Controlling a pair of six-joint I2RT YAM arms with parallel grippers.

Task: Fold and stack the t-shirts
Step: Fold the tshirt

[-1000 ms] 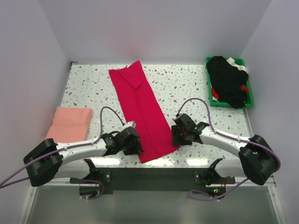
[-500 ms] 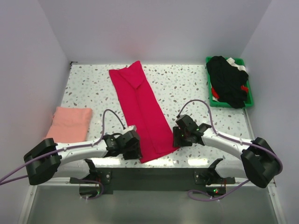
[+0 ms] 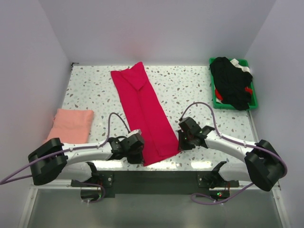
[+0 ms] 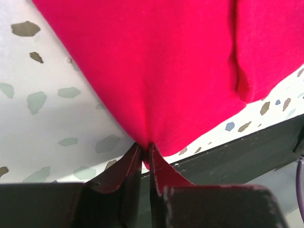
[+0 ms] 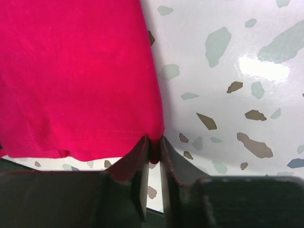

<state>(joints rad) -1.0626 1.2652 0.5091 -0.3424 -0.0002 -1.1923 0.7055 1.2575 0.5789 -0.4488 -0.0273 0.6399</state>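
A crimson-red t-shirt (image 3: 145, 111) lies folded into a long strip down the middle of the speckled table, its hem toward the near edge. My left gripper (image 3: 141, 157) is shut on the hem's near left corner (image 4: 145, 145); the red t-shirt (image 4: 152, 71) fills the left wrist view. My right gripper (image 3: 181, 142) is shut on the hem's right corner (image 5: 155, 142); red cloth (image 5: 76, 80) spreads to its left. A pale salmon-pink t-shirt (image 3: 71, 125) lies folded at the left side of the table, apart from both arms.
A green plastic bin (image 3: 253, 97) at the far right corner holds dark clothes (image 3: 232, 81). The table's dark front edge (image 4: 237, 152) runs just below the hem. Grey walls close in the left, back and right sides.
Both grippers have closed on the red t-shirt's hem corners. The left gripper shifted nearer to the front edge; the right one moved slightly in toward the cloth.
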